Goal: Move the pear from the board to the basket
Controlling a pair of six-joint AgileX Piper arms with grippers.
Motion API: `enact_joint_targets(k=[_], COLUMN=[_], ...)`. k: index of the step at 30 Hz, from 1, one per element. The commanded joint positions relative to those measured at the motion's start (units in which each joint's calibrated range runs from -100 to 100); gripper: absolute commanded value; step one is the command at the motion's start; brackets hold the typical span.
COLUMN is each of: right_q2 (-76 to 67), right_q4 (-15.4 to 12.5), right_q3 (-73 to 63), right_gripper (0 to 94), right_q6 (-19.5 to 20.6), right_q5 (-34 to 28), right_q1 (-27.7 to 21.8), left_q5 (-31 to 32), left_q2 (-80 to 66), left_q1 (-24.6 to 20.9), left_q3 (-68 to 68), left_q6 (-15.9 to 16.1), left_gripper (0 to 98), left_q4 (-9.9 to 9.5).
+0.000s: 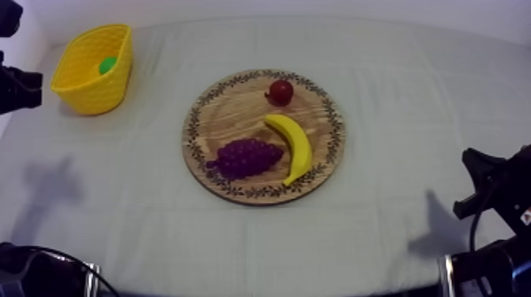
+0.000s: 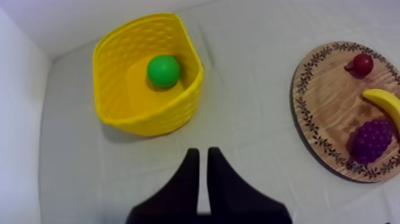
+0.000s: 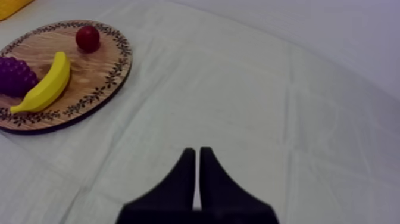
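left gripper [image 2: 202,152]: fingers pressed together, empty | pear [image 2: 163,71]: straight ahead of it, inside the yellow basket [image 2: 152,116] (looks round, no long axis readable) | wooden board [image 2: 324,98]: off to its side, no pear | right gripper [image 3: 197,151]: closed, farther off | placing looks done

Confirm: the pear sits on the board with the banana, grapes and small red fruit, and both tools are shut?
Wrong on the pear: it lies in the basket, not on the board, as the left wrist view shows. The banana, grapes and small red fruit are on the board, and the left tool and right tool are shut.
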State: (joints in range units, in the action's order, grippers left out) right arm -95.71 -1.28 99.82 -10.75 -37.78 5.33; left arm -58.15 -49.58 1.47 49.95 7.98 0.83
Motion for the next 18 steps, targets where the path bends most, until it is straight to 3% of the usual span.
enact_joint_targets(k=[1, 18], right_q2=[0.0, 0.0], right_q4=[0.0, 0.0], right_q3=[0.0, 0.0], right_gripper=[0.4, 0.4], right_q6=[0.0, 0.0], right_q5=[0.0, 0.0], right_q1=[0.0, 0.0], left_q5=[0.7, 6.1], left_q2=[-7.0, -40.3], left_q1=[-0.1, 1.0], left_q3=[5.7, 31.6], left_q6=[-0.2, -1.4], left_gripper=[1.1, 0.0], left_q4=[0.39, 1.70])
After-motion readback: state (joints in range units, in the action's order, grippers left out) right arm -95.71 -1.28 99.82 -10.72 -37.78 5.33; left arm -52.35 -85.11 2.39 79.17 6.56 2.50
